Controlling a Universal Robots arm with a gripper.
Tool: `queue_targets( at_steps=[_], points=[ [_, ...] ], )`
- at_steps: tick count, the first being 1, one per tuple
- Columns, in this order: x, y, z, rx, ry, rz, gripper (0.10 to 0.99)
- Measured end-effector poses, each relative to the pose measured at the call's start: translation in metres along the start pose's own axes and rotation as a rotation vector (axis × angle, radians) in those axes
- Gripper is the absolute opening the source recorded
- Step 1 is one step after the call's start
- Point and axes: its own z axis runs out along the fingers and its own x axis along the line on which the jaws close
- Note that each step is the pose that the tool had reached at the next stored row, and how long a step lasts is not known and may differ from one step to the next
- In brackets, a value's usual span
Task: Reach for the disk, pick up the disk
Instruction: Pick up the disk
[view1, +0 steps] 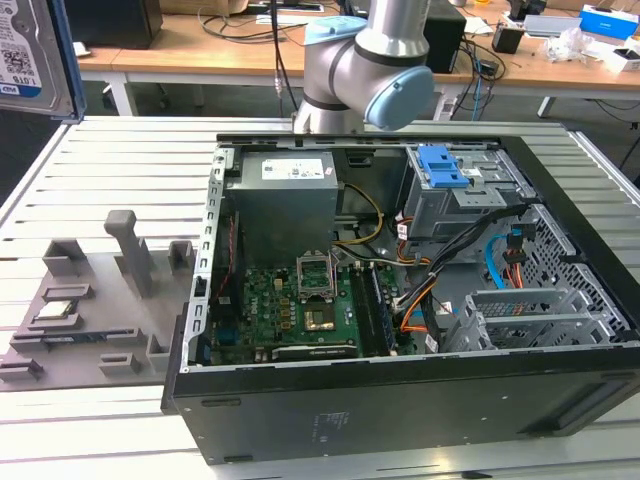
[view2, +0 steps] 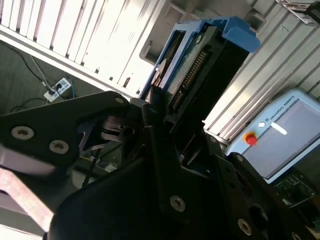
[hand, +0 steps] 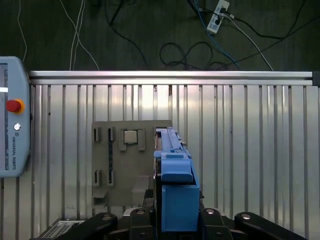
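Arm (view1: 368, 62) — elbow bent over open computer case (view1: 400, 400); gripper (hand: 176, 224) clamped on the disk (view1: 35, 55) — silver, blue-bracketed, exterior view's upper left.

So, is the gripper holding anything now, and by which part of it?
Yes: the flat silver metal disk with the blue plastic side bracket. The jaws clamp its end nearest the wrist, one on each side.

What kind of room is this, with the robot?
Probably a robotics lab or workshop: a robot arm stands behind an open computer case on a slatted metal table, its gripper holds the disk, and cable-strewn desks line the back.
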Motion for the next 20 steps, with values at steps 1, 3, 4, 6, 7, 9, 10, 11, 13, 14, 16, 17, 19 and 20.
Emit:
queue_targets(
  at_steps=[1,3,4,6,7,9,10,11,13,14,16,17,19,20],
  points=[
    [0.0000,-0.0147,-0.0010,0.000,0.0002,0.000,0.365],
    [-0.0001,-0.0248,-0.0014,0.000,0.0003,0.000,0.365],
    [-0.0001,-0.0277,-0.0015,0.000,0.0003,0.000,0.365],
    [-0.0001,-0.0317,-0.0017,0.000,0.0004,0.000,0.365],
    [-0.0001,-0.0337,-0.0018,0.000,0.0004,0.000,0.365],
    [-0.0001,-0.0375,-0.0020,0.000,0.0004,0.000,0.365],
    [-0.0001,-0.0396,-0.0020,0.000,0.0003,0.000,0.365],
    [-0.0001,-0.0416,-0.0021,0.000,0.0004,0.000,0.365],
    [-0.0001,-0.0459,-0.0023,0.000,0.0003,0.000,0.365],
    [0.0000,-0.0494,-0.0024,0.000,0.0004,0.000,0.365],
    [-0.0001,-0.0546,-0.0026,0.000,0.0003,0.000,0.365],
    [-0.0001,-0.0588,-0.0028,0.000,0.0004,0.000,0.365],
    [0.0000,-0.0641,-0.0030,0.000,0.0004,0.000,0.365],
    [0.0000,-0.0678,-0.0032,0.000,0.0004,0.000,0.365]
  ],
)
